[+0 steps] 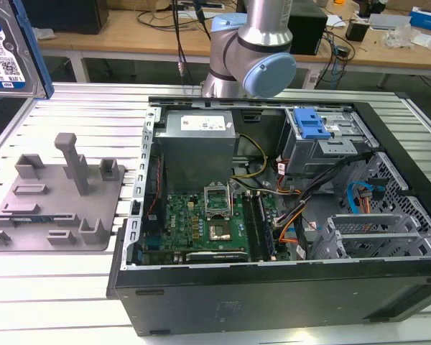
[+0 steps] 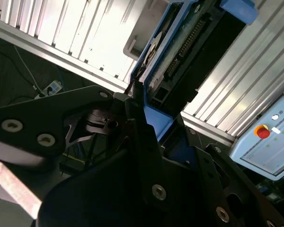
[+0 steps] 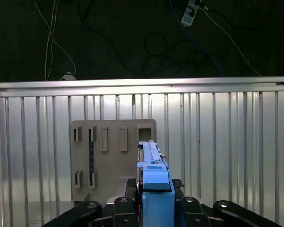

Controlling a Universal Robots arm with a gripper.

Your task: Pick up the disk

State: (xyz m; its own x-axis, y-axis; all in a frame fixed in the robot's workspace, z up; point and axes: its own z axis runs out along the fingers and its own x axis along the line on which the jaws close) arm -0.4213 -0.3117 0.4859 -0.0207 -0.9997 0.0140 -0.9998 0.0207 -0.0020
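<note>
The disk (image 1: 7, 50) hangs in the air at the top of the exterior view's left, a silver hard drive with a white-and-blue label and a blue side rail. In the first wrist view the disk (image 3: 154, 170) stands edge-on, blue rail toward the camera, high above the slatted table. My gripper (image 3: 154, 205) is shut on the disk, with its black fingers (image 3: 189, 205) pressed against both flat sides. The second wrist view shows the disk (image 2: 189, 52) from its connector end, clamped in the gripper (image 2: 149, 118).
A grey plastic fixture (image 1: 57, 194) with upright posts lies on the aluminium table, behind and to the left of the disk in the first wrist view (image 3: 111, 156). An open computer case (image 1: 273, 215) with a power-supply box (image 1: 197, 133) takes the exterior view's right. A teach pendant (image 2: 270, 142) lies near the table.
</note>
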